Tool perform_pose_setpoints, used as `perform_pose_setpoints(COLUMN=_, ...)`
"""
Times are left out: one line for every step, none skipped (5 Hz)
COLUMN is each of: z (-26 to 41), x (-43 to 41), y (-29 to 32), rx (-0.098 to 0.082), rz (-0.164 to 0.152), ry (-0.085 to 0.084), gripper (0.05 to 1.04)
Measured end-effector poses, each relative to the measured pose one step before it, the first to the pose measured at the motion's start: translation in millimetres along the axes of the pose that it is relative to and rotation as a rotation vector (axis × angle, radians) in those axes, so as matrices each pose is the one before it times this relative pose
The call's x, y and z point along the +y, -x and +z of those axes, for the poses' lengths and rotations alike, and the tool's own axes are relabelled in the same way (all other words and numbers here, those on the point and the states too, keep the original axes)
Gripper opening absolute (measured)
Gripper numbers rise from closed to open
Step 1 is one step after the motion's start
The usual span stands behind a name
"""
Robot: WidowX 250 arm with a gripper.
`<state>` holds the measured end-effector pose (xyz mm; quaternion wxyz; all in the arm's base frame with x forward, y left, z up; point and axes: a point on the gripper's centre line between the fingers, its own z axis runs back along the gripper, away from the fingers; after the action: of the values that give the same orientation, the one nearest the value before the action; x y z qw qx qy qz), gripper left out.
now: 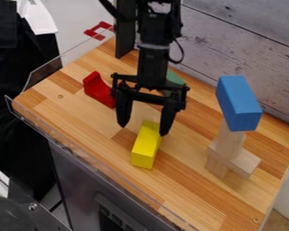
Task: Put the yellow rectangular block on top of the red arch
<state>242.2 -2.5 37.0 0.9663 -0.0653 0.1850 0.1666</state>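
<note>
The arm's gripper [144,126] points straight down over the desk's [189,194] middle, fingers [123,115] wide apart, above the far end of the yellow rectangular block [146,146]. The red arch [97,89] lies toward the left edge. A green piece [174,78] is partly hidden behind the gripper.

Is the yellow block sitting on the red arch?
No, the yellow block lies directly on the wooden tabletop, with bare wood between it and the red arch.
</note>
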Motion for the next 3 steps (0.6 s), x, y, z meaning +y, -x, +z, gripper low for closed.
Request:
perform_pose_setpoints(z=-1.55, x=-2.95, y=1.66, rx=0.0016, rz=-0.0011, ry=0.0014, gripper=1.000)
perform_pose_setpoints(z=-7.93, x=0.67, y=-3.21, rx=0.0132, rz=0.0077, ry=-0.0007, gripper=1.000)
perform_pose_setpoints(z=-7.27, x=1.06, y=-3.01, rx=0.0128, rz=0.0077, ry=-0.0034, gripper=1.000)
